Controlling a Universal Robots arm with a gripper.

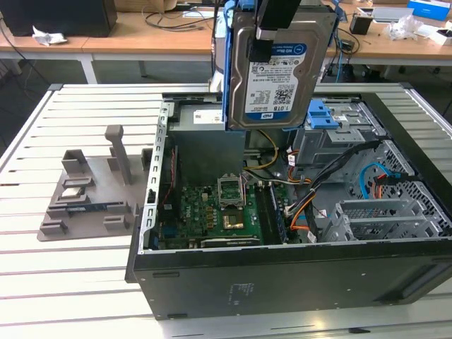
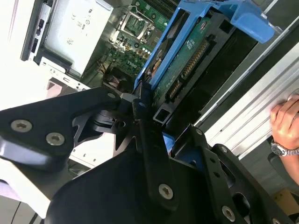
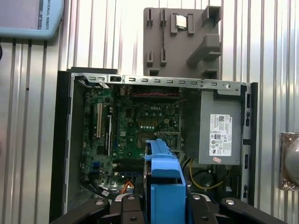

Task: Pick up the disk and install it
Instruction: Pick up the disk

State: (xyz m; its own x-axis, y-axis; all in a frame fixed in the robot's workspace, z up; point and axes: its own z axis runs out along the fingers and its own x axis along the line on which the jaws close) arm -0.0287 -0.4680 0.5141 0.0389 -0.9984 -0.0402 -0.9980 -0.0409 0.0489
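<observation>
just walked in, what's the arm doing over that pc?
The gripper is shut on the disk and holds it upright in the air over the open computer case, which lies on the slatted table. The disk is not yet installed: in the exterior view it hangs above the case, close to the grey drive cage. In the second wrist view a person's hand is at the table's edge.

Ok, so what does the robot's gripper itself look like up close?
The gripper is matte black: flat, angular linkage plates and two slim bar-like fingers, joined by silver round-headed screws.
</observation>
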